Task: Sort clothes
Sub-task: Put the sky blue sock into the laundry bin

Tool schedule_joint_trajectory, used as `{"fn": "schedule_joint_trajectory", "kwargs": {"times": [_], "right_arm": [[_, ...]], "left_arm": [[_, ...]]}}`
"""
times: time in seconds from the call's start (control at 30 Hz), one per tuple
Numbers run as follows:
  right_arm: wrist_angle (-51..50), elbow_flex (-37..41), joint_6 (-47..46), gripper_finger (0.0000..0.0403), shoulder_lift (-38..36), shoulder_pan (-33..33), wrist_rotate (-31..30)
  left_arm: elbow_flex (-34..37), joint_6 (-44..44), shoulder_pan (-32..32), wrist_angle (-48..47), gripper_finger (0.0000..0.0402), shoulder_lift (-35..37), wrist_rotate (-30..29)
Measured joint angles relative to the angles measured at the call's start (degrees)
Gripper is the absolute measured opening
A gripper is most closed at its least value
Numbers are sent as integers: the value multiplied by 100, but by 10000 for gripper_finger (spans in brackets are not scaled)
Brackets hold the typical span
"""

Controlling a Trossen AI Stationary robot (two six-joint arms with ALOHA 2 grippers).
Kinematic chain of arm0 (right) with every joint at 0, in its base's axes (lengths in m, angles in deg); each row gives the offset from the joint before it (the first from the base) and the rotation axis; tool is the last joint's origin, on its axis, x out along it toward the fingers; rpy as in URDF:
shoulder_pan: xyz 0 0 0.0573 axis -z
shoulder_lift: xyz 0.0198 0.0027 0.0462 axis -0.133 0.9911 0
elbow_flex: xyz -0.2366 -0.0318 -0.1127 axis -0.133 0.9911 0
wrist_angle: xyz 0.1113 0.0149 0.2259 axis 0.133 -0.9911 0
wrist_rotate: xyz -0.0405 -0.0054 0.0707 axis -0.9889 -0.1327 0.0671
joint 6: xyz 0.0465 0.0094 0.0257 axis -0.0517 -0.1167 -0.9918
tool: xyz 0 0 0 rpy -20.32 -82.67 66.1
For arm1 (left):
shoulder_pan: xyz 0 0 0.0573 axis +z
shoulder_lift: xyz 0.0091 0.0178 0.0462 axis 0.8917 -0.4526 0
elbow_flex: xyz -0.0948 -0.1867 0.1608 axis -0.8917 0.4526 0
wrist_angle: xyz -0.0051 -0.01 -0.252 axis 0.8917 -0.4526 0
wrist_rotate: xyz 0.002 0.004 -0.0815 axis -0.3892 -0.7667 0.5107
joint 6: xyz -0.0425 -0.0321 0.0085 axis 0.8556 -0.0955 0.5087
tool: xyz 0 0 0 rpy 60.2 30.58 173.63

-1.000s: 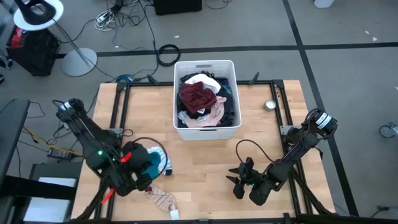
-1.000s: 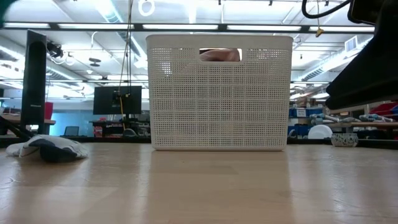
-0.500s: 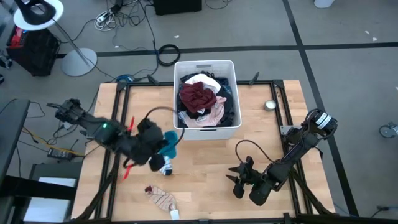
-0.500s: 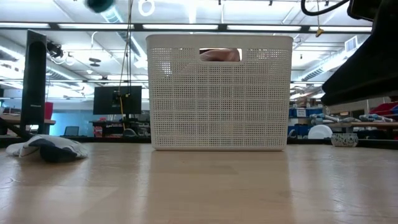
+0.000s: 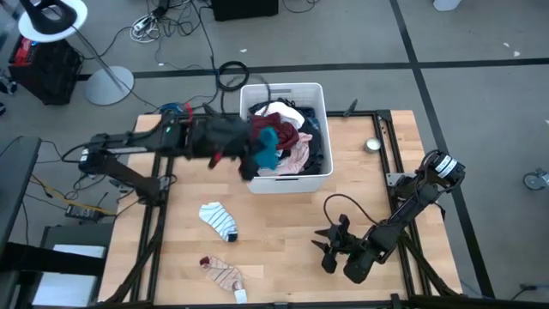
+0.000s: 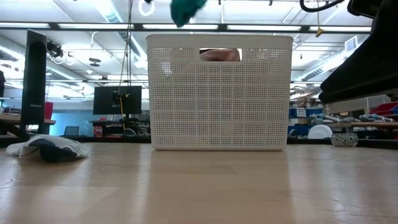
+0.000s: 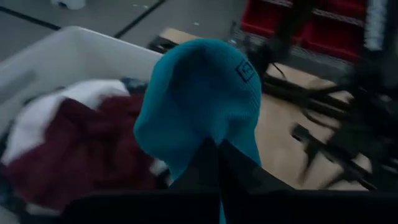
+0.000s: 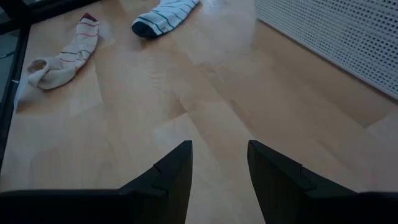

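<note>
- Basket: white, slotted, at the table's far middle edge; filled with clothes.
- Table: light wood, dark frame around it.
- Left gripper: over the basket's left rim, arm stretched across from the table's left side; fingers closed on the teal sock.
- Teal sock: 1 piece, pinched in the left gripper, hanging above the basket's left part; in the left wrist view it bulges over the closed fingers with the basket contents behind; in the low view it shows above the basket's top edge.
- Maroon piece: on top of the pile in the basket, just beside the teal sock.
- White piece: in the basket, toward its far end.
- Pink piece: in the basket, at its near end.
- Striped sock: white with dark stripes and dark toe, flat on the table, left of middle, apart from the basket.
- Red-striped sock: pale, flat near the table's front edge, near the striped sock but not touching.
- Right gripper: low over the table's front right; fingers apart, holding nothing.
- Small round metal thing: on the table right of the basket.
</note>
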Motion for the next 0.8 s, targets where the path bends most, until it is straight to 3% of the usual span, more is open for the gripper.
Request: {"fn": "schedule_joint_trajectory", "kwargs": {"times": [0.3, 0.6, 0.8], "right_arm": [[-103, 2, 2, 155, -2, 11, -48], [-146, 2, 2, 155, -2, 11, -53], [-149, 2, 2, 155, -2, 11, -53]], "left_arm": [[0, -397, 1570, 641, 2, -522, 455], [0, -423, 1949, 888, 30, -1689, 493], [-8, -325, 1958, 629, 91, -2516, 938]]}}
